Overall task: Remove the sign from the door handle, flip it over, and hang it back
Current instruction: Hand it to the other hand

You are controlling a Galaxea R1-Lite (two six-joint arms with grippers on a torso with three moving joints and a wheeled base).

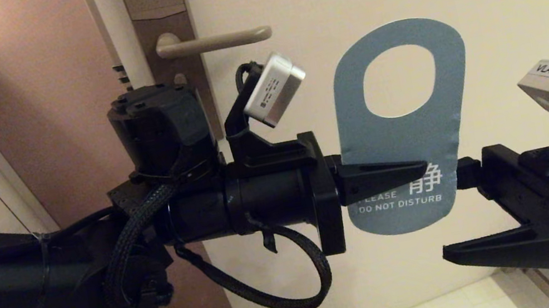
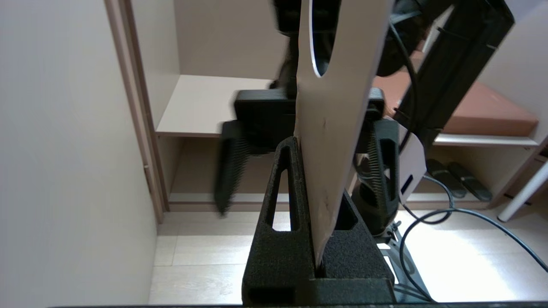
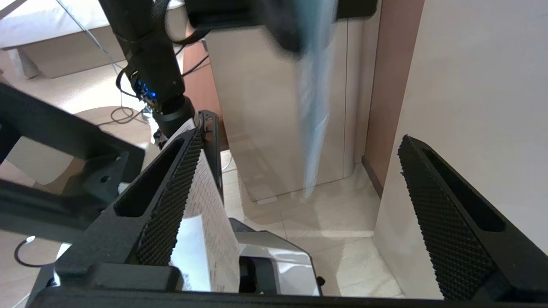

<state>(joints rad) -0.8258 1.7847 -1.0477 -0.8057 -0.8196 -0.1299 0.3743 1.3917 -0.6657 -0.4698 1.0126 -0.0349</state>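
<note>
The left gripper [image 1: 413,172] is holding the sign [image 1: 405,125], a flat teal-blue hanger card with rounded ends, an oval hole and white "PLEASE DO NOT DISTURB" lettering. Its jaws are closing together on the card's lower part, just above the lettering, with one dark finger lying across the blue face. The oval hole is standing well above the jaws, and the rounded bottom end is hanging below them. In the left wrist view the card [image 2: 329,141] is seen edge-on, pale on the side facing that camera, wedged in the slot between the two black fingers and rising away from them.

The right gripper [image 1: 457,215] is sitting just beside the card's lower right edge, its jaws standing wide apart with nothing between them. One finger is reaching toward the card's edge at about the height of the lettering, the other is pointing out below the card's bottom end. Whether the upper finger is touching the card is hard to tell. In the right wrist view the sign [image 3: 314,107] shows as a blurred blue strip beyond the open gap.

The door handle [image 1: 212,42], a slim horizontal matte bronze-grey lever on a tall brown lock plate, is bare, above the left gripper and apart from the sign.
</note>
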